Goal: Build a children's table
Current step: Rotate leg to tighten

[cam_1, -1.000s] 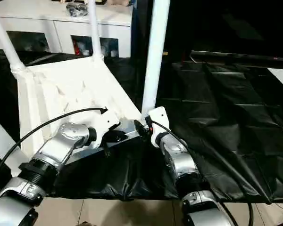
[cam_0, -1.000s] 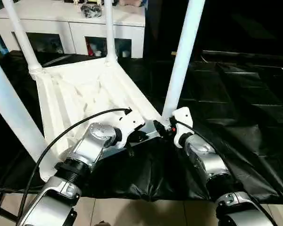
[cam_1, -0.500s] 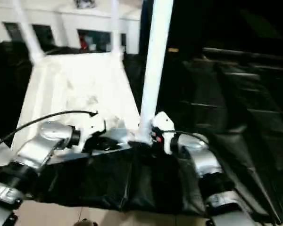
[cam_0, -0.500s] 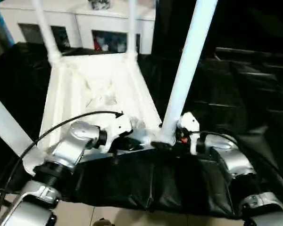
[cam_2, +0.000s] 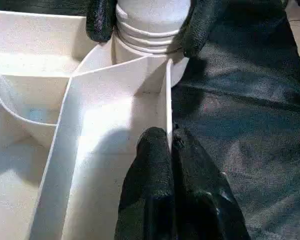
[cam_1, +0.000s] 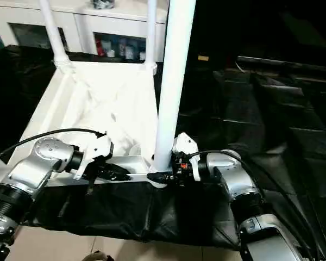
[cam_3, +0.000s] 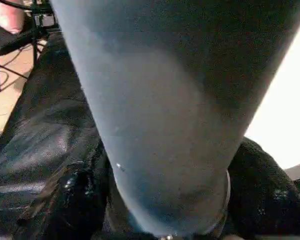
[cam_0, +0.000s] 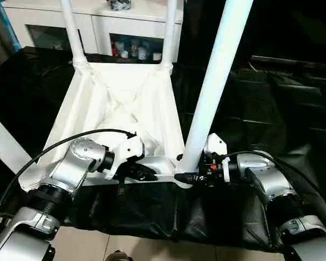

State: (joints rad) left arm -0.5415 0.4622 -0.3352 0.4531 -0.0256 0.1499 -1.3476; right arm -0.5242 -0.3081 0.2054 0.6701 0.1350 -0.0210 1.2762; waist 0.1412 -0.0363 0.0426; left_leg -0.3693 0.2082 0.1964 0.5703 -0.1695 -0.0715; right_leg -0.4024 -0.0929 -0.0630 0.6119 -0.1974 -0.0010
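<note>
— Where was the tabletop (cam_0: 125,103)?
— Upside down on the black sheet (cam_0: 271,109), legs up.
— And the jaws?
— The left gripper (cam_2: 170,145) pinched the rim (cam_2: 168,100). The right gripper (cam_0: 186,176) hugged the near leg (cam_0: 214,87) at its foot.

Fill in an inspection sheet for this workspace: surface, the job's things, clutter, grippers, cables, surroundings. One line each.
Surface: black sheeting, creased, covers the work area.
Job's things: tabletop lies upside down, ribs up; near leg stands upright in its corner socket; two far legs also upright.
Clutter: nothing seen on the sheeting.
Grippers: left gripper has its jaws shut on the tabletop's near rim; right gripper has its jaws shut around the near leg's base.
Cables: black cable loops over the left forearm.
Surroundings: white cabinet with glass-fronted compartments behind; tiled floor in front.
</note>
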